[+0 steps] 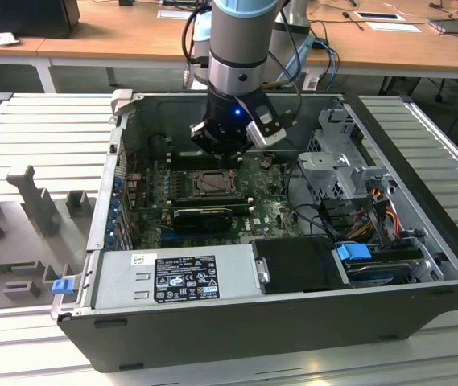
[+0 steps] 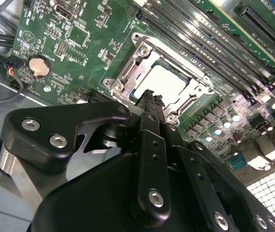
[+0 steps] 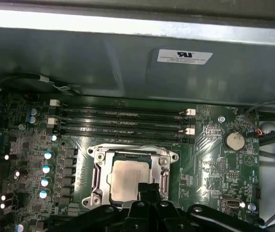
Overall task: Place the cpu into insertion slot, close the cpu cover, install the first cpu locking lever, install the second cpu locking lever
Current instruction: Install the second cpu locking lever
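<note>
The cpu lies flat in the insertion slot on the green motherboard, its pale metal top showing. Around it the silvery cpu cover lies flat, framing the chip in its square window. My gripper hangs just above one edge of the socket with its black fingertips together and nothing visible between them. In the exterior view my gripper is inside the open computer case, directly over the socket. I cannot make out how the locking levers stand.
Long black memory slots run beside the socket, next to the case wall. A coin battery sits to one side. A black card, a power supply and a drive cage with cables crowd the case.
</note>
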Action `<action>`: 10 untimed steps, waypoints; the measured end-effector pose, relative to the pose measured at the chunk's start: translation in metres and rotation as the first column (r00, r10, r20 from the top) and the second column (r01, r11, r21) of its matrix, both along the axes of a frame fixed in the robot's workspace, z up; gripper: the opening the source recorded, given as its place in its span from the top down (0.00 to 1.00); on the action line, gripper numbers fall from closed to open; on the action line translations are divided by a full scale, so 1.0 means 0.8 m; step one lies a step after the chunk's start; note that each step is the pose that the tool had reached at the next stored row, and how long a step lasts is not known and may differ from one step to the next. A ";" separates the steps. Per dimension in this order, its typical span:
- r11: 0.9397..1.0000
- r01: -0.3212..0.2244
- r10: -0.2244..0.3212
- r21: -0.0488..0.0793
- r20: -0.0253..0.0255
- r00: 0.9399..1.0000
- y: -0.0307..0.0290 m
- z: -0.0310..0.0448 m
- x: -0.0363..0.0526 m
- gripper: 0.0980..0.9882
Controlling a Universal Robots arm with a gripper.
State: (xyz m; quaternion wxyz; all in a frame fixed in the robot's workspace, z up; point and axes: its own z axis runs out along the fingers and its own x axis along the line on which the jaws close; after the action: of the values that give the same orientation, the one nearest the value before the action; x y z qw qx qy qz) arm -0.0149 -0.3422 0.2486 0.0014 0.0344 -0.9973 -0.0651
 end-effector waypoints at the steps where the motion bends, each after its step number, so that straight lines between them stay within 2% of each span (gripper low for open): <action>1: 1.000 0.000 0.000 0.000 0.000 1.000 -0.0011 0.0000 0.000 0.99; 4: 1.000 0.000 0.000 0.000 0.000 1.000 -0.0045 0.0000 0.000 0.99; 10: 1.000 0.000 0.000 0.000 0.000 1.000 -0.0177 0.0000 0.000 0.99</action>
State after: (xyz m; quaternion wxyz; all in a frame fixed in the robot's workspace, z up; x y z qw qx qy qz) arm -0.0151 -0.3564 0.2486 0.0015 0.0344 -0.9973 -0.0651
